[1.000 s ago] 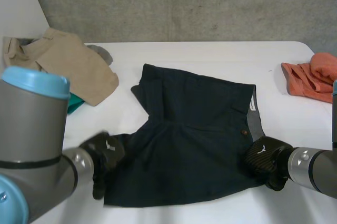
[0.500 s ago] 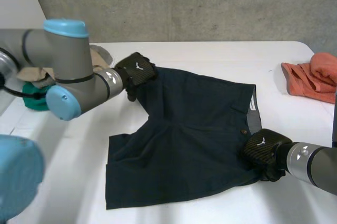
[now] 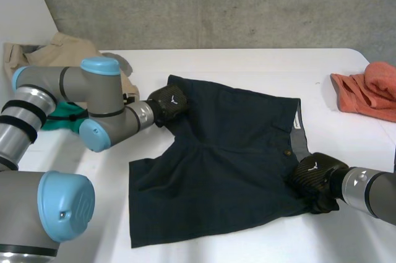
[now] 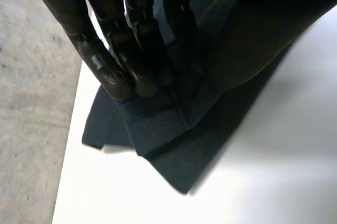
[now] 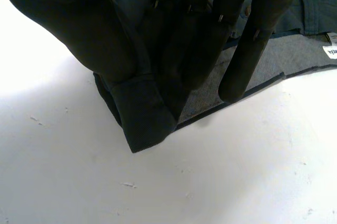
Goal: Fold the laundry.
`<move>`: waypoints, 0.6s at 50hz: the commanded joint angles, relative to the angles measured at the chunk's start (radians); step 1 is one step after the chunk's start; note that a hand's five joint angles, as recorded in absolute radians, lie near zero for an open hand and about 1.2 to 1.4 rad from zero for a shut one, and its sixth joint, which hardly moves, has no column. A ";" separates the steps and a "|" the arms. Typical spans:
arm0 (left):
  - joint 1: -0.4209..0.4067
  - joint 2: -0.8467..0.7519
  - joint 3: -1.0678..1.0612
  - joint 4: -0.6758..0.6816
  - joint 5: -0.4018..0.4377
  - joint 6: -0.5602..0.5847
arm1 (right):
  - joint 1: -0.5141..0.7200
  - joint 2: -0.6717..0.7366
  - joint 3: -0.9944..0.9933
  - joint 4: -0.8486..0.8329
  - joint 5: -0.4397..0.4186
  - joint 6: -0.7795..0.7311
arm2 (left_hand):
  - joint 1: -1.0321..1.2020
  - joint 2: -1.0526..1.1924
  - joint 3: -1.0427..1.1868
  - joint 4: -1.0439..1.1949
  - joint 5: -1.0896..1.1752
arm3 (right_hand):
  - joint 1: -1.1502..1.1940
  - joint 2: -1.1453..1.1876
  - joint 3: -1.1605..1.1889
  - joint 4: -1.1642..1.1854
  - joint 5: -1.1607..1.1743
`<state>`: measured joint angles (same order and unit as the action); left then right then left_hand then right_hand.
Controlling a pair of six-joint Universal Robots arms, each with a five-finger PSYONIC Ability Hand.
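Note:
Dark navy shorts [image 3: 229, 158] lie spread flat on the white table [image 3: 247, 65], with the waistband towards my right arm. My left hand [image 3: 168, 103] is at the far leg's hem corner. In the left wrist view its fingers [image 4: 121, 50] press the folded hem [image 4: 158, 129] against the thumb. My right hand [image 3: 315, 179] sits at the near corner of the waistband. The right wrist view has its thumb [image 5: 68, 29] and fingers [image 5: 195, 39] pinching that dark corner [image 5: 142, 118], beside the grey inner lining [image 5: 284, 58].
A tan garment [image 3: 68, 52] is heaped at the table's far left, with a green cloth [image 3: 65, 117] beside it behind my left arm. An orange cloth [image 3: 368, 90] lies at the right edge. A concrete wall stands behind the table.
My left arm swung from the near leg's hem up to the far leg's hem corner, and its fingers closed on it. The right hand kept its hold on the waistband corner.

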<state>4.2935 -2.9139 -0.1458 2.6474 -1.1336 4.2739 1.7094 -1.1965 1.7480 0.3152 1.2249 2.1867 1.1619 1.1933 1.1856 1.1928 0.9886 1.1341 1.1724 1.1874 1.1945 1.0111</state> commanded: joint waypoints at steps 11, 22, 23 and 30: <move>-0.052 0.278 -0.425 0.009 -0.480 -0.178 | 0.058 0.003 -0.001 -0.024 -0.021 0.037 | 0.234 0.203 0.211 0.203 0.233 | 0.262 0.224 0.209 0.202 0.211; -0.052 0.445 -0.517 0.016 -0.514 -0.390 | 0.114 -0.043 -0.008 -0.090 -0.018 0.134 | -0.987 -1.019 -1.011 -1.018 -0.989 | 0.262 0.224 0.209 0.202 0.211; -0.046 0.466 -0.527 0.014 -0.521 -0.407 | 0.116 -0.044 -0.008 -0.099 -0.018 0.140 | -0.987 -1.019 -1.011 -1.018 -0.989 | 0.262 0.224 0.209 0.202 0.211; -0.009 0.689 -0.734 0.008 -0.522 -0.583 | 0.145 -0.051 -0.042 -0.191 -0.016 0.251 | -0.954 -0.986 -0.978 -0.985 -0.956 | 0.262 0.224 0.209 0.202 0.211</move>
<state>4.2562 -2.3963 -0.7191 2.6607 -1.6548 3.8255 1.8343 -1.2448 1.7320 0.1952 1.2062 2.3513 0.1892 0.2053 0.2081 0.1976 0.0450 1.1341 1.1724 1.1874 1.1945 1.0161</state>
